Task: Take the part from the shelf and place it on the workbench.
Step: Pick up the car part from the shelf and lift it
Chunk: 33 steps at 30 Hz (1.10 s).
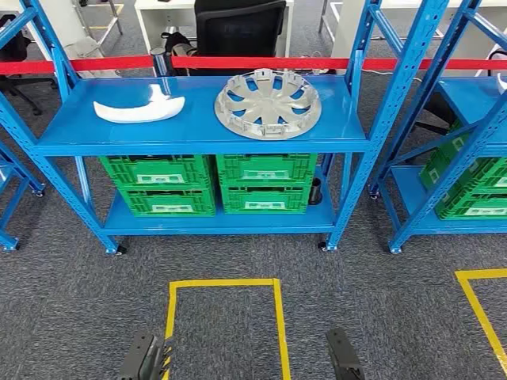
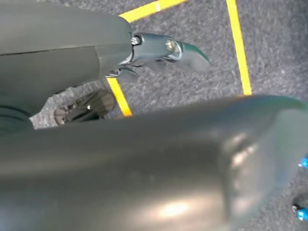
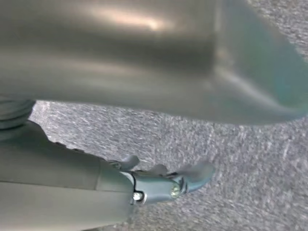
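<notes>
Head view showed the wheel cover (image 1: 268,104) flat on the blue shelf (image 1: 197,131), upper centre, well beyond both hands (low, holding nothing, fingers apart); right hand (image 1: 344,358) sat nearer than left hand (image 1: 143,358).

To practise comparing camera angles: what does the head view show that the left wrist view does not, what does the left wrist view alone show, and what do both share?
Head view alone: the blue shelf carrying a silver wheel cover and a white curved part, green crates beneath, and red tape behind.
Left wrist view alone: the left hand close up, hanging over the floor with nothing in it.
Both: grey carpet and yellow floor tape.
</notes>
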Motion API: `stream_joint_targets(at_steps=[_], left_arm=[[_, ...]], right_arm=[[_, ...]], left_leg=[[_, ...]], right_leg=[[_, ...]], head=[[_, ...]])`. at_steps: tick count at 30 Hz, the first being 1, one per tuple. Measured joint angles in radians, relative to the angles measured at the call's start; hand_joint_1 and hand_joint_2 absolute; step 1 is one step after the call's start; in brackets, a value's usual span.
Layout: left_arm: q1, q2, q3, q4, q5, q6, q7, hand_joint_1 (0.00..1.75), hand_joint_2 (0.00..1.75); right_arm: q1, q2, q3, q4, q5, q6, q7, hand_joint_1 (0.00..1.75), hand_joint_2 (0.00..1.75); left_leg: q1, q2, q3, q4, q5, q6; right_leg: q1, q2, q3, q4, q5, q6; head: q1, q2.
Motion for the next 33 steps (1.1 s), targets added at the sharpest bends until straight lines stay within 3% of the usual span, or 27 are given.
stream_joint_targets(at_steps=[2,5,6,7,9,11,16,18,20,21,22,24,26,27,30,32,33], left_arm=[[-0.002,0.000,0.000,0.000,0.000,0.000,0.000,0.00,0.00],[-0.002,-0.001,0.000,0.000,0.000,0.000,0.000,0.00,0.00],[0.000,-0.001,0.000,0.000,0.000,0.000,0.000,0.00,0.00],[0.001,-0.001,0.000,0.000,0.000,0.000,0.000,0.00,0.00],[0.001,-0.002,0.000,0.000,0.000,0.000,0.000,0.00,0.00],[0.000,-0.002,0.000,0.000,0.001,0.000,0.000,0.00,0.00],[-0.003,-0.002,0.000,0.000,0.002,-0.006,0.000,0.00,0.00],[-0.003,-0.002,-0.002,-0.001,0.002,-0.008,0.000,0.00,0.00],[0.000,-0.002,-0.006,0.000,0.001,-0.009,0.000,0.00,0.00],[0.001,-0.002,-0.009,0.001,0.001,-0.009,0.000,0.00,0.00],[0.003,-0.002,-0.012,0.001,0.000,-0.009,0.000,0.00,0.00],[0.002,-0.002,-0.015,0.001,-0.001,-0.009,0.000,0.00,0.00],[0.000,-0.002,-0.017,0.002,-0.004,-0.009,0.000,0.00,0.00],[0.000,-0.002,-0.018,0.002,-0.006,-0.009,0.000,0.00,0.00],[-0.001,-0.002,-0.021,0.001,-0.007,-0.009,0.000,0.00,0.00],[-0.002,-0.002,-0.022,0.000,-0.007,-0.009,-0.002,0.00,0.00],[-0.003,-0.002,-0.022,0.000,-0.007,-0.009,-0.003,0.00,0.00]], right_arm=[[-0.002,0.000,0.000,0.000,0.002,-0.001,-0.001,0.00,0.00],[-0.001,0.000,0.000,0.000,0.009,-0.004,-0.002,0.00,0.00],[0.000,0.000,0.000,0.000,0.010,-0.005,-0.002,0.00,0.00],[0.001,0.000,0.000,0.000,0.011,-0.005,-0.002,0.00,0.00],[0.001,0.000,0.000,0.000,0.014,-0.006,-0.001,0.00,0.00],[-0.001,0.000,0.000,0.000,0.017,-0.007,0.002,0.00,0.00],[-0.002,0.000,0.002,0.001,0.018,-0.017,0.002,0.00,0.00],[-0.002,-0.001,0.002,0.001,0.013,-0.024,-0.002,0.00,0.00],[-0.002,-0.001,0.002,0.001,0.009,-0.028,-0.008,0.00,0.00],[-0.001,-0.001,0.002,0.001,0.008,-0.030,-0.011,0.00,0.00],[-0.001,-0.001,0.002,0.001,0.007,-0.033,-0.013,0.00,0.00],[-0.001,-0.001,0.002,0.000,0.007,-0.041,-0.018,0.00,0.00],[-0.002,-0.001,0.002,-0.005,0.007,-0.057,-0.028,0.00,0.00],[-0.002,-0.001,0.002,-0.011,0.007,-0.069,-0.037,0.00,0.00],[0.011,-0.002,0.002,-0.073,0.013,-0.107,-0.045,0.00,0.00],[0.026,-0.004,0.004,-0.145,0.022,-0.121,-0.021,0.00,0.00],[0.033,-0.005,0.006,-0.181,0.025,-0.125,-0.008,0.00,0.44]], left_leg=[[0.000,0.001,0.005,-0.002,-0.004,0.006],[-0.003,0.002,0.018,-0.003,-0.019,0.016],[-0.003,0.001,0.025,-0.003,-0.026,0.016],[-0.004,0.000,0.033,-0.003,-0.032,0.015],[-0.004,-0.002,0.053,-0.003,-0.048,0.011],[-0.007,-0.003,0.065,-0.003,-0.064,0.001],[-0.008,-0.003,0.075,0.002,-0.086,-0.029],[-0.005,-0.002,0.032,0.091,-0.123,-0.038],[-0.003,-0.002,-0.051,0.223,-0.165,-0.044],[-0.002,-0.002,-0.084,0.263,-0.164,-0.045],[-0.002,-0.002,-0.101,0.268,-0.142,-0.045],[-0.001,-0.002,-0.081,0.172,-0.048,-0.041],[-0.005,-0.002,-0.040,0.056,0.013,-0.032],[-0.007,-0.002,-0.029,0.024,0.021,-0.027],[-0.009,-0.002,-0.019,0.003,0.010,-0.011],[-0.006,-0.001,-0.005,-0.011,0.006,0.003],[-0.005,0.000,0.003,-0.016,0.003,0.009]], right_leg=[[0.000,-0.001,-0.030,0.054,-0.023,0.002],[-0.001,-0.001,-0.149,0.239,-0.079,0.006],[-0.001,-0.001,-0.177,0.266,-0.071,0.006],[-0.001,-0.001,-0.186,0.255,-0.041,0.005],[-0.001,-0.002,-0.155,0.140,0.052,0.001],[0.002,-0.003,-0.114,0.036,0.096,-0.006],[0.002,0.000,-0.087,-0.001,0.078,-0.035],[-0.001,-0.002,-0.069,-0.008,0.069,-0.046],[-0.001,-0.002,-0.054,-0.009,0.055,-0.050],[-0.001,-0.001,-0.046,-0.009,0.048,-0.051],[-0.001,0.000,-0.036,-0.009,0.041,-0.050],[-0.001,0.003,-0.012,-0.009,0.024,-0.046],[0.001,0.004,0.003,-0.009,0.009,-0.036],[0.002,0.005,0.004,-0.010,0.003,-0.030],[0.000,0.004,0.009,-0.019,-0.003,-0.012],[0.000,0.002,-0.003,0.017,-0.023,-0.003],[-0.001,0.001,-0.028,0.066,-0.044,-0.001]], head=[[0.000,0.000],[0.001,0.000],[0.001,0.000],[0.001,0.000],[0.001,0.000],[0.001,0.000],[0.001,0.000],[0.000,0.000],[0.000,0.000],[0.000,0.000],[0.000,0.000],[0.000,0.000],[0.000,0.000],[0.000,0.000],[0.001,0.000],[0.002,0.000],[0.003,0.000]])
